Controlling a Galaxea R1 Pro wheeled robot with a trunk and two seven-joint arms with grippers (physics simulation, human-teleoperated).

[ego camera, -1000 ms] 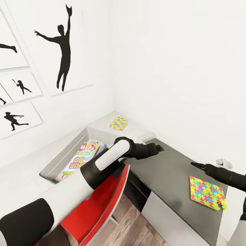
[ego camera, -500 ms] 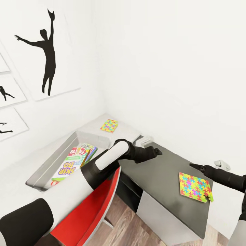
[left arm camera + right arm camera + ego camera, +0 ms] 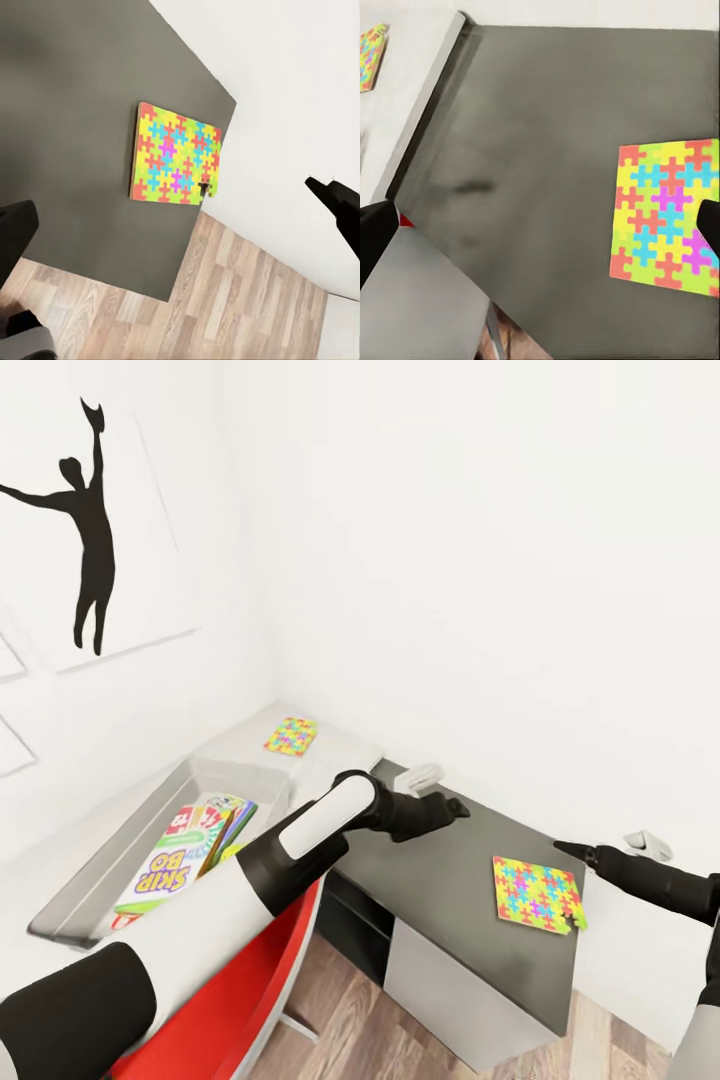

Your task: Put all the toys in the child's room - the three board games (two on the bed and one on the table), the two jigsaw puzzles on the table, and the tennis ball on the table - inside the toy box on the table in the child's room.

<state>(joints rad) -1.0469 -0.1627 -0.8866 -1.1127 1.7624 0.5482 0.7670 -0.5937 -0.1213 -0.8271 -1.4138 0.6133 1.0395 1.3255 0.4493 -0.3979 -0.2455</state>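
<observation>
One jigsaw puzzle (image 3: 538,894) lies flat on the dark grey wing of the table (image 3: 440,870), close to its edge; it also shows under the left wrist (image 3: 175,163) and the right wrist (image 3: 667,217). A second jigsaw puzzle (image 3: 291,737) lies on the light grey top by the wall (image 3: 370,54). The toy box (image 3: 100,855) holds a "SKIP BO" board game (image 3: 165,870) on top of other flat boxes. My left gripper (image 3: 455,807) hovers open over the dark wing (image 3: 176,202). My right gripper (image 3: 565,848) hangs open just beyond the near puzzle (image 3: 542,221).
A red chair (image 3: 250,980) stands under my left arm at the desk front. Two small pale objects (image 3: 420,775) (image 3: 648,845) are parts of my grippers. White walls close the corner. Wood-plank floor (image 3: 420,1040) lies past the white cabinet front (image 3: 450,990).
The whole view has swung to the right, so the toy box, the puzzles and the wall pictures sit further left in the picture. Both arms keep their pose and both grippers stay open.
</observation>
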